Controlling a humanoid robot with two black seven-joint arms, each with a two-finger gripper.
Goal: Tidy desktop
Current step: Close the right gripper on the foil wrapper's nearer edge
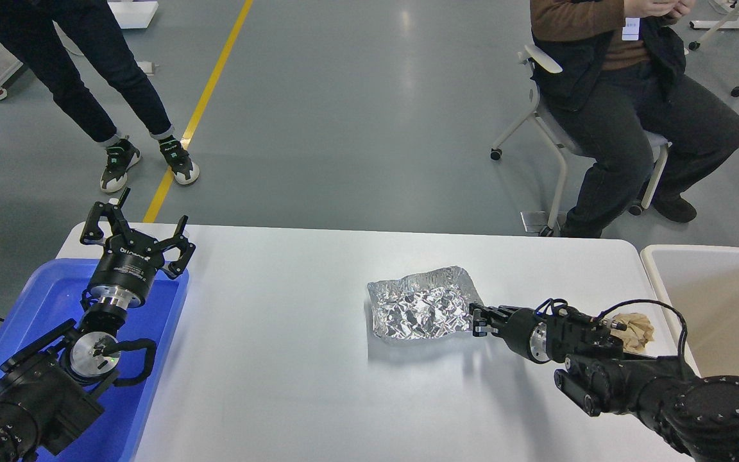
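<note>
The white desktop (280, 385) fills the lower middle of the head view. A crumpled sheet of silver foil (422, 303) hangs just above it right of centre. My right gripper (477, 321) reaches in from the lower right and its dark fingertips pinch the foil's right edge. A crumpled brown paper ball (637, 328) lies on the desktop just behind my right wrist. My left gripper (135, 240) is open and empty, raised over the far end of the blue tray (29, 301).
A cream-white tub (716, 301) stands off the desktop's right edge. A seated person (626, 109) on a white chair is beyond the far right, and a standing person (87, 83) beyond the far left. A yellow floor line (203, 109) runs past.
</note>
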